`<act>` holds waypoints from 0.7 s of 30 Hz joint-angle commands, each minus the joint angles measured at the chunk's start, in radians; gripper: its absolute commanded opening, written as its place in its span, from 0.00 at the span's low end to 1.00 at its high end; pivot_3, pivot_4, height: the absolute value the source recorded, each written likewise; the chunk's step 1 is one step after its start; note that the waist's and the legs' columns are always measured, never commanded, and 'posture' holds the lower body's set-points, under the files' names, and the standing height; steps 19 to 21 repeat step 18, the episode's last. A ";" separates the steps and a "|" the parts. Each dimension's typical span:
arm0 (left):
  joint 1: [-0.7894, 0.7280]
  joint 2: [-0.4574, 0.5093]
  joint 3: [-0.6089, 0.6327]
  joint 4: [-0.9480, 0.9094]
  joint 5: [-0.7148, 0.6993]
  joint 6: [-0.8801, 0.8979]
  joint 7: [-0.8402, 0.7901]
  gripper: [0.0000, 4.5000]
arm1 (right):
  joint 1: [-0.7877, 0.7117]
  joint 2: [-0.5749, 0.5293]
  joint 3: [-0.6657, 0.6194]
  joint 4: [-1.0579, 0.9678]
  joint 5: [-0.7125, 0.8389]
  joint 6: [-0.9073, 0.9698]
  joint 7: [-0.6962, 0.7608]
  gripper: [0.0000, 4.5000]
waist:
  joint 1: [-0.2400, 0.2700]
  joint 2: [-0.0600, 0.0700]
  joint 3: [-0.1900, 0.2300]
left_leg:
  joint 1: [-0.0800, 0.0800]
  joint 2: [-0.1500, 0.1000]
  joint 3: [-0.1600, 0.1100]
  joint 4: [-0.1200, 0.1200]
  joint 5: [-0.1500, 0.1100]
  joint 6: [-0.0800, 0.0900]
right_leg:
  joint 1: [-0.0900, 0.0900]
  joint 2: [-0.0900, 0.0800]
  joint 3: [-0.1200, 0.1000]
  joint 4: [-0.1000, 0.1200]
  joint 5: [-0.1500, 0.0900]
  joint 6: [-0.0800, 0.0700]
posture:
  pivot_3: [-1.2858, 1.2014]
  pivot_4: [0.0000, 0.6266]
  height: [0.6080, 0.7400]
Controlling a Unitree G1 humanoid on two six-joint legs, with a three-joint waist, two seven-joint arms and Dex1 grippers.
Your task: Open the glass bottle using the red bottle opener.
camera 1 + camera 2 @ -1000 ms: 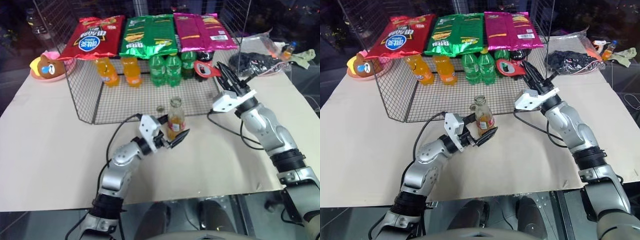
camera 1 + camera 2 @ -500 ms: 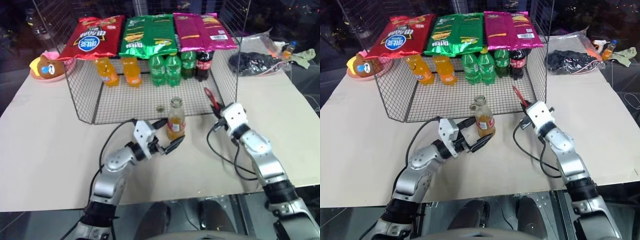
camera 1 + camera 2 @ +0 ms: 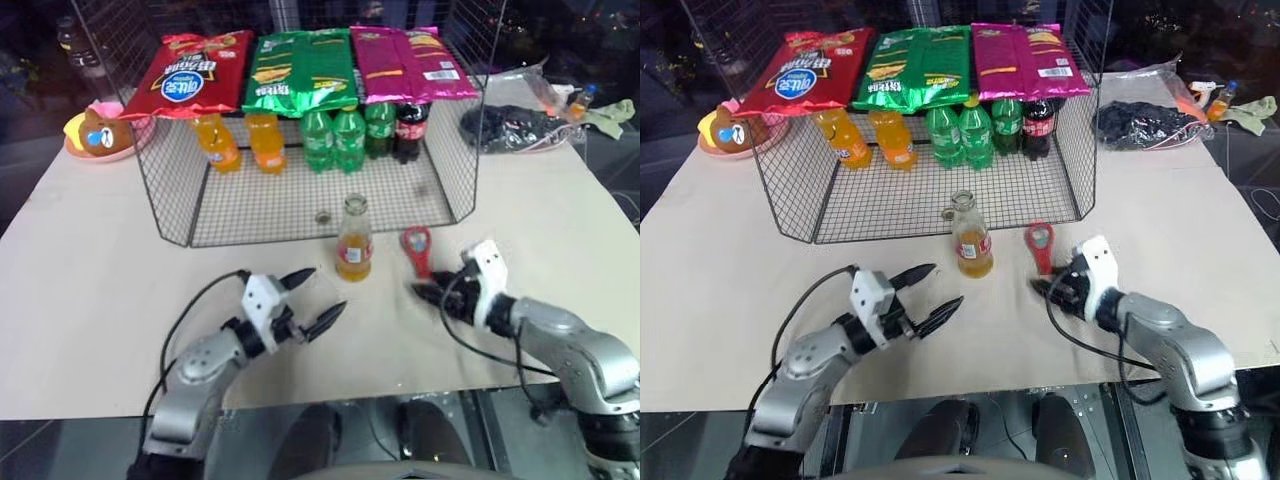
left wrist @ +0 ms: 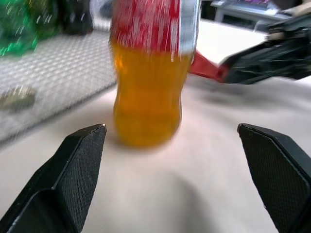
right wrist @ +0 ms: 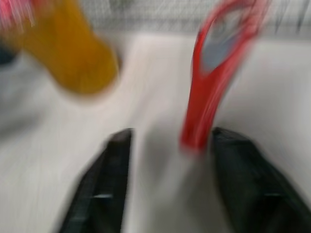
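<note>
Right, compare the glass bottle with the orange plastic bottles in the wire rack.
The glass bottle stands alone on the table in front of the rack; the orange plastic bottles stand inside it under the chip bags. The glass bottle has a long, narrow, clear neck; the plastic ones look rounder and orange throughout. Both are upright and hold orange drink.

Bare surface [image 3: 120,300] lies open before the glass bottle [image 3: 353,240]; the wire cage [image 3: 170,200] blocks passage behind it.
</note>
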State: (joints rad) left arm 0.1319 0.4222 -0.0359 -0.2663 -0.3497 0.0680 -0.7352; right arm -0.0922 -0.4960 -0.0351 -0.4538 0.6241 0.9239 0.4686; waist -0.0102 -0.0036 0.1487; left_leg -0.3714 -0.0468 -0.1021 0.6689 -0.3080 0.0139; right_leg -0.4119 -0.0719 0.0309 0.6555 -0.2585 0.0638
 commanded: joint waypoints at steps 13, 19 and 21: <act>0.310 0.078 0.268 -0.119 -0.055 0.013 0.020 1.00 | 0.246 -0.104 -0.241 0.176 -0.142 -0.668 0.314 0.99 | -0.001 -0.002 0.000 | 0.003 0.001 0.000 0.001 -0.002 0.003 | 0.003 0.001 -0.001 0.001 0.000 0.000 | 0.52 0.24 1.00; 0.327 0.071 0.290 -0.123 -0.035 -0.001 0.050 1.00 | 0.281 -0.116 -0.254 0.252 -0.144 -0.786 0.420 0.99 | 0.000 -0.001 0.001 | 0.005 0.001 0.001 0.001 -0.002 0.004 | 0.005 0.001 0.000 0.001 0.000 0.000 | 0.52 0.24 1.00; 0.327 0.071 0.290 -0.123 -0.035 -0.001 0.050 1.00 | 0.281 -0.116 -0.254 0.252 -0.144 -0.786 0.420 0.99 | 0.000 -0.001 0.001 | 0.005 0.001 0.001 0.001 -0.002 0.004 | 0.005 0.001 0.000 0.001 0.000 0.000 | 0.52 0.24 1.00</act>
